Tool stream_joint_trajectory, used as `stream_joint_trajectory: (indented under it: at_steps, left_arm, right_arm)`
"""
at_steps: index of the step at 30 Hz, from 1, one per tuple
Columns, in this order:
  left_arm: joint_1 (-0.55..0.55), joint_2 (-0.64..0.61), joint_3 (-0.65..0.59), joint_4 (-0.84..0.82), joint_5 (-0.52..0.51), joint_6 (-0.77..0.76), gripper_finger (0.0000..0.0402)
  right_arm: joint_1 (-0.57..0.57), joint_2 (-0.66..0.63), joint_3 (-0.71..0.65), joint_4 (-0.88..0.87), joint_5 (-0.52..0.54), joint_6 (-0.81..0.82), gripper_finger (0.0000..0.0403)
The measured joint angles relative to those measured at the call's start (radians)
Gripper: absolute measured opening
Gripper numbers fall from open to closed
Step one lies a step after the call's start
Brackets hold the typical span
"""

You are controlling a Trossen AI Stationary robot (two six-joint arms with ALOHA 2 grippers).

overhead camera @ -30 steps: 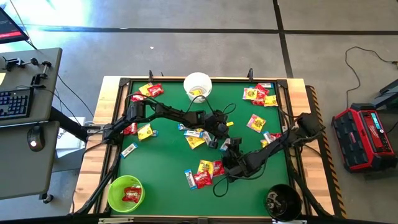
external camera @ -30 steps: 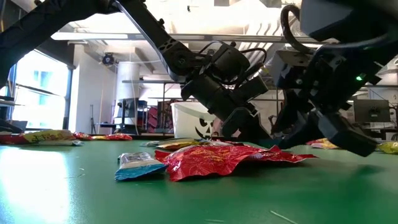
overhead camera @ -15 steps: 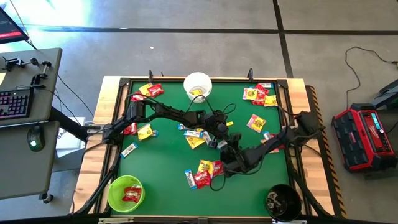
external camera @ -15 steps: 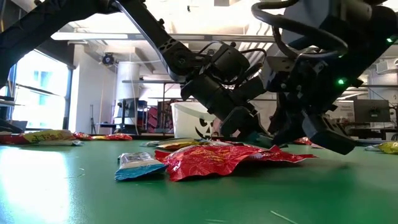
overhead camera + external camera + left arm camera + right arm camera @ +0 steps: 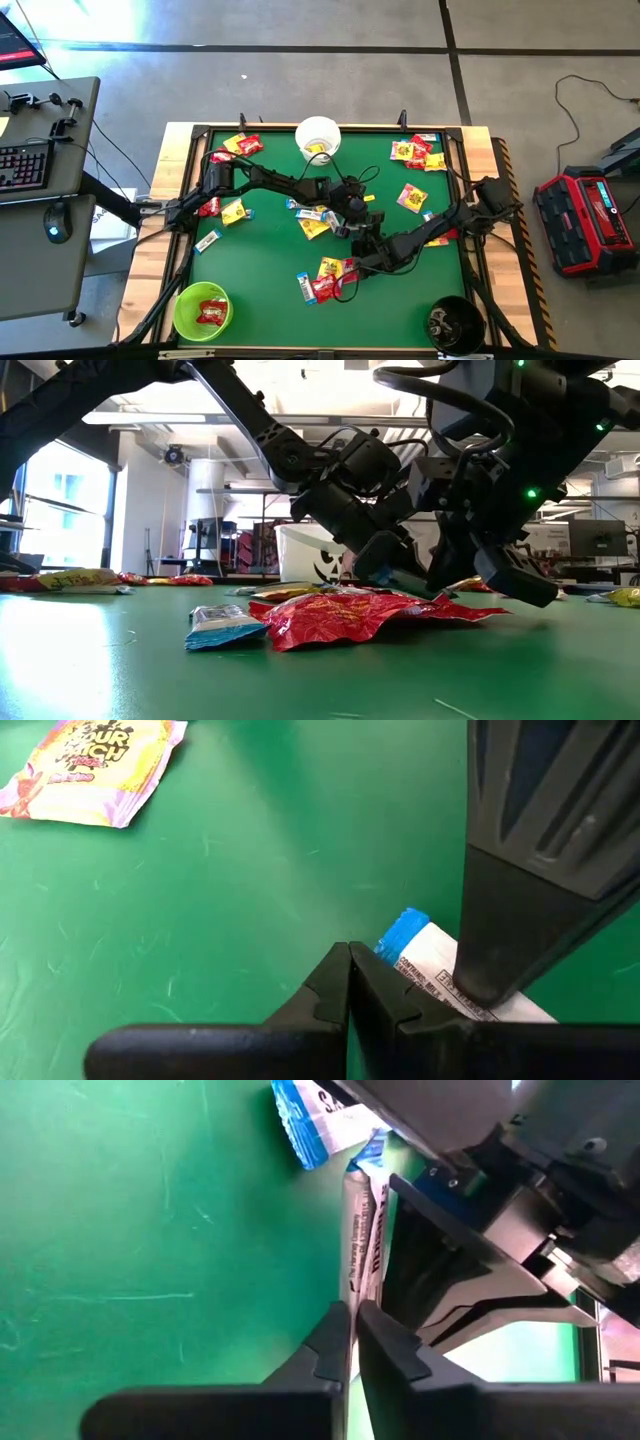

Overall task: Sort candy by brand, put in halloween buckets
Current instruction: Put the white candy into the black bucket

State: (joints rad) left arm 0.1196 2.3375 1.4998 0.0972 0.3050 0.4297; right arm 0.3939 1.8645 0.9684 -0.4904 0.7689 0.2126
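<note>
Now my right gripper (image 5: 350, 1342) has snapped shut on a narrow white-and-blue wrapped candy bar (image 5: 362, 1230) mid-table; left gripper (image 5: 349, 982) stays closed just beside it, touching the same bar. Black plastic bucket (image 5: 453, 325), near-right, is probably next.

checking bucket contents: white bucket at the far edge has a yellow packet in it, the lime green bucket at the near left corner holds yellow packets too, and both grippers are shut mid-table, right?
One thing is off. The lime green bucket holds red packets, not yellow, as the high view shows. The rest stands: the white bucket holds a yellow packet, and the left gripper and right gripper are shut mid-table.
</note>
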Motion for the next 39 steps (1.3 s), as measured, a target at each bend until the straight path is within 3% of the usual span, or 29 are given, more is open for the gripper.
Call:
stream_joint_trajectory:
  at_steps: [21, 25, 28, 33, 39]
  left_arm:
    - [0.089, -0.095, -0.012, -0.109, 0.009, 0.001, 0.0000]
    - [0.078, -0.096, -0.067, -0.099, 0.019, 0.060, 0.0000]
    - [0.061, -0.099, -0.081, -0.100, 0.006, 0.089, 0.0000]
    - [0.028, -0.100, -0.095, -0.075, -0.070, 0.125, 0.0000]
    - [0.008, -0.100, -0.094, -0.085, -0.073, 0.125, 0.0000]
  right_arm:
    - [0.020, -0.088, 0.000, -0.064, 0.009, 0.110, 0.0000]
    - [0.027, -0.089, 0.000, -0.062, -0.067, 0.169, 0.0001]
    - [0.025, -0.087, 0.000, -0.063, -0.141, 0.213, 0.0018]
    - [0.033, -0.087, 0.000, -0.081, -0.162, 0.286, 0.0072]
    - [0.029, -0.086, 0.000, -0.082, -0.178, 0.358, 0.0128]
